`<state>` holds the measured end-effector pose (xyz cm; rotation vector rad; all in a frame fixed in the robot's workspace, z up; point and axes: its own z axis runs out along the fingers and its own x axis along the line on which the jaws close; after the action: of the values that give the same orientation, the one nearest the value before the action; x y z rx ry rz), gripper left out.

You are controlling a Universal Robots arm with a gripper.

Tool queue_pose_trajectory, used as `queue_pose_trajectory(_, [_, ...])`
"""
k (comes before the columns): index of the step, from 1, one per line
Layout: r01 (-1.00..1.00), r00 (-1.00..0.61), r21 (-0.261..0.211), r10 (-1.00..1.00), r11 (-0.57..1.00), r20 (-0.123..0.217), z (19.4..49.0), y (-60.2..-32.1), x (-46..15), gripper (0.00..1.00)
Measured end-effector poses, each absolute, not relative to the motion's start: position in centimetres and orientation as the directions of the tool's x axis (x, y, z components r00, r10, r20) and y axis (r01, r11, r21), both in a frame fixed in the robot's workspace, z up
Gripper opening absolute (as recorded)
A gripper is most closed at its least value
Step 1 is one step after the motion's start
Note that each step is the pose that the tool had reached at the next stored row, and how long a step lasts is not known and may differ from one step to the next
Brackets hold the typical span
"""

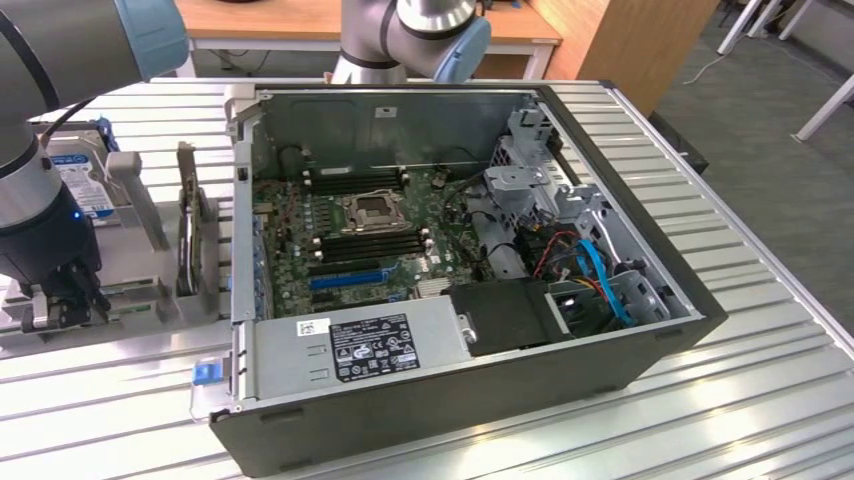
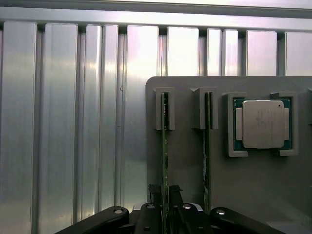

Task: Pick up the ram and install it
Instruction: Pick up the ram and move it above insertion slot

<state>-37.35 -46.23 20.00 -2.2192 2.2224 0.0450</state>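
Ribbed aluminium is stretching across the whole bench (image 2: 58, 122), long bright slats catching the light with dark grooves between them. Sitting on it in the exterior view is a black steel computer case (image 1: 534, 400), lying open on its side and showing a green motherboard (image 1: 347, 230) and a boxy silver power supply (image 1: 360, 345) with a black label. Toward the exterior view's left, a silver hard drive (image 1: 74, 175) is standing beside the arm.

Over to the wrist view: a matte grey holder plate (image 2: 253, 190) with a rounded corner is lying on the slats, carrying 2 raised slot guides and a square pocket. A square processor (image 2: 263, 124), dull silver lid on a green base, is resting in that pocket. The ram (image 2: 165, 146) is showing edge-on as a thin green line, standing in the guide farther from the processor, with a second stick (image 2: 207, 141) in the guide between them. The tool (image 2: 165, 197), black and angular, is sitting astride the ram at the end away from its guide. Whether it is clamping the stick or standing apart around it, I cannot tell.
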Motion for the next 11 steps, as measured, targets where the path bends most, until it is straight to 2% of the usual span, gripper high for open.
queue_pose_trajectory(6, [-1.000, -0.002, 0.020, -1.000, 0.001, -0.021, 20.00, -46.23, -37.35, 0.19])
queue_pose_trajectory(7, [-1.000, -0.002, 0.020, -1.000, 0.001, -0.021, 20.00, -46.23, -37.35, 0.13])
queue_pose_trajectory(11, [-1.000, -0.002, 0.020, -1.000, 0.001, -0.021, 20.00, -46.23, -37.35, 0.12])
